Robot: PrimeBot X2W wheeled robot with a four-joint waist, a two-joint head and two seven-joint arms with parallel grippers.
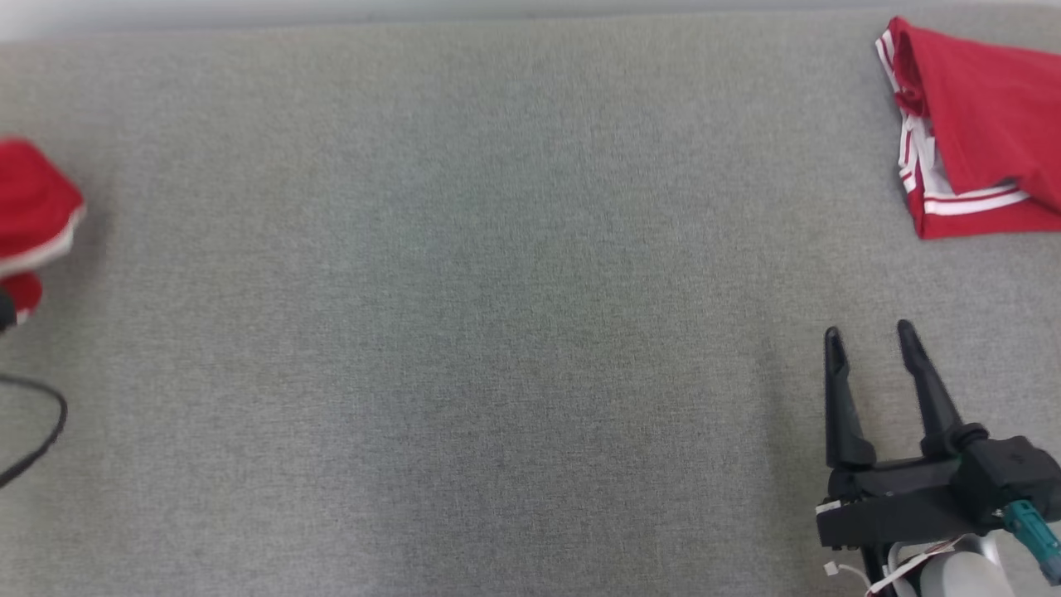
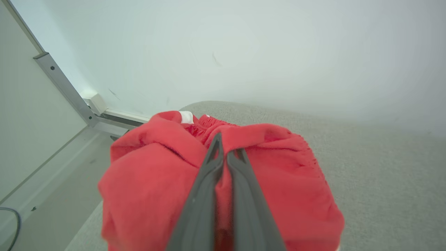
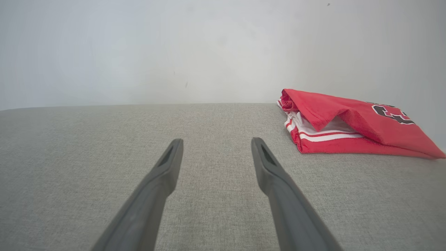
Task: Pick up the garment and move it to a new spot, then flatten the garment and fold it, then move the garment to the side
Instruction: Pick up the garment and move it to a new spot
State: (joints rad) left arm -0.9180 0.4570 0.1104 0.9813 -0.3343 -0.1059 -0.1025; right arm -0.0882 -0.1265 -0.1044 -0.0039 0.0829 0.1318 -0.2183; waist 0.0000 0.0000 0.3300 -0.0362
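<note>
Pickup step: left gripper (image 2: 226,150) jaws pinched shut on bunched red garment (image 2: 150,181) at left edge of table (image 1: 497,332), right gripper (image 1: 870,336) jaws wide, empty; next move, as I judge it, is lifting and carrying toward table middle.

A grey fabric surface (image 1: 464,332) meets a plain pale wall (image 3: 174,45), a metal rail (image 2: 66,90) and floor (image 2: 52,181) beyond one end.

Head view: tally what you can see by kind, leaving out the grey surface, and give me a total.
Red garments: 2, the bunched red fabric garment at the left edge and the folded red white-striped jersey at the upper right
Thin black cable: 1
Dark two-fingered right hand, open: 1
Total: 4
</note>
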